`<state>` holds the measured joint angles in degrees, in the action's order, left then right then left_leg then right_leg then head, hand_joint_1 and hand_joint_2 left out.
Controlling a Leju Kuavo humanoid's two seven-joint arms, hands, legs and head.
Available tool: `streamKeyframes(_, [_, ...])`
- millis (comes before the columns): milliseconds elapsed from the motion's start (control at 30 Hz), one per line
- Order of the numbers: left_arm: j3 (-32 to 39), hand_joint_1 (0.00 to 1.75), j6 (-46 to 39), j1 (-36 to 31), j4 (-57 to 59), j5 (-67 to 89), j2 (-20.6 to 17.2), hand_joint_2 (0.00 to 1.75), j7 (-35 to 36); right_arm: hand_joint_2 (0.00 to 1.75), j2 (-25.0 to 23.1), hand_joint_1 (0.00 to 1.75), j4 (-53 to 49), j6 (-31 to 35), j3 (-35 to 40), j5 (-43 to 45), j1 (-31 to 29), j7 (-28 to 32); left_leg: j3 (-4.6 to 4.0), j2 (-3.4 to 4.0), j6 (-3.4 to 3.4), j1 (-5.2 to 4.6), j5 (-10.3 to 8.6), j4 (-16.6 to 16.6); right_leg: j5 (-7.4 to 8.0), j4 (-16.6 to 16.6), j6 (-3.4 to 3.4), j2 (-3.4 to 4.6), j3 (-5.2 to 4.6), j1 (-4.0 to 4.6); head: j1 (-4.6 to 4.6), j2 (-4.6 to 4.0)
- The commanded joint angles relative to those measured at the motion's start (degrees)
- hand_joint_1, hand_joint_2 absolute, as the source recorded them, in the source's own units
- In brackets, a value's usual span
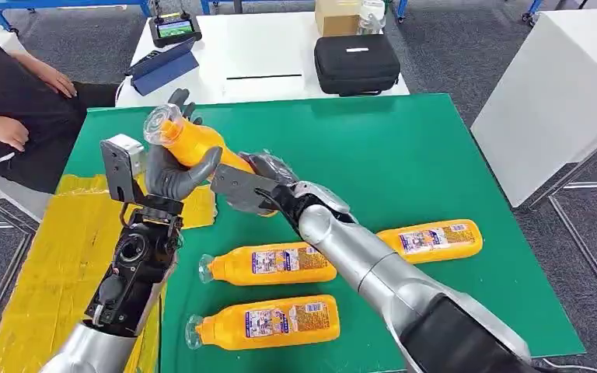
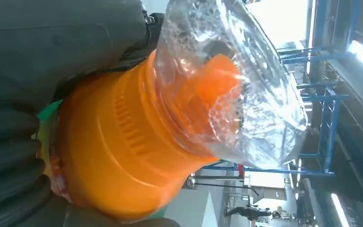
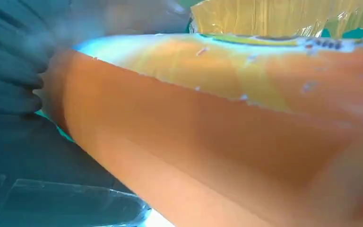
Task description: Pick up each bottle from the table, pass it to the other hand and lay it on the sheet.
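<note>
Midway, the orange plastic bottle with its clear cap [image 1: 190, 142] sits between both hands: the left hand [image 1: 172, 172] grips its neck end, the right hand [image 1: 258, 185] holds its base. Nothing lies on the yellow sheet [image 1: 62, 249] below the left hand; three bottles [image 1: 268, 264] wait beneath the right arm.

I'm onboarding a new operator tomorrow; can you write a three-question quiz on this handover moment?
1. True or false: both hands grip the raised bottle.
2. How many bottles lie on the green table?
3. The yellow sheet is on the robot's: A) left B) right C) far end, by the black case.

Key:
1. True: the left hand holds it near the capped end and the right hand holds its lower end.
2. Three.
3. A.
</note>
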<state>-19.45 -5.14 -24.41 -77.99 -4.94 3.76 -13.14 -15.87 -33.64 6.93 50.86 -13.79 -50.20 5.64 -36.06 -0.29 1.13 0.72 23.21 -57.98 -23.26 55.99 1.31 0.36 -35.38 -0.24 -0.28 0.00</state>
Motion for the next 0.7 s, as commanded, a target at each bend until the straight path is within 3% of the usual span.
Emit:
streamKeyframes(33, [-9.37,0.00,6.27,-1.57,3.67,-3.63,2.27,1.75,1.46,1.75,-3.77,1.75,-1.29,-0.77,-3.58,-5.87,-2.67,-0.34,0.04,-0.05,0.00,-0.05,0.05,-0.03,-0.09,0.07,0.00,-0.09,0.04,-0.05,0.00,0.00])
streamKeyframes(200, [-11.75,0.00,17.24,-1.88,5.43,-17.48,3.18,1.75,4.36,1.75,-4.13,1.75,-3.02,-1.58,-2.99,-7.81,-1.21,-0.95,0.10,-0.09,-0.01,-0.05,0.06,-0.02,-0.12,0.05,0.00,-0.13,0.11,-0.04,-0.02,0.00])
streamKeyframes(333, [-14.40,0.00,19.23,-2.80,7.65,-20.39,3.91,1.75,4.82,1.75,-4.13,1.75,-2.18,-1.37,-3.24,-7.68,-1.91,-1.27,0.02,-0.08,0.00,-0.04,0.01,-0.02,-0.07,0.03,0.00,-0.13,0.02,-0.03,-0.04,0.00])
streamKeyframes(367, [-14.60,1.75,19.51,-2.71,7.74,-20.98,4.39,1.75,4.81,1.75,-4.13,1.75,-2.12,-1.36,-3.35,-7.63,-1.98,-1.26,0.12,-0.15,0.00,-0.06,0.09,-0.07,-0.18,0.10,0.00,-0.22,0.14,-0.05,-0.02,0.00])
streamKeyframes(700, [-15.09,1.75,19.58,-2.74,7.55,-21.10,4.53,1.75,4.65,1.75,-4.13,1.75,-2.15,-1.35,-3.39,-7.58,-1.94,-1.26,0.07,-0.12,0.00,-0.05,0.06,-0.06,-0.14,0.07,0.01,-0.20,0.06,-0.04,0.00,0.00])
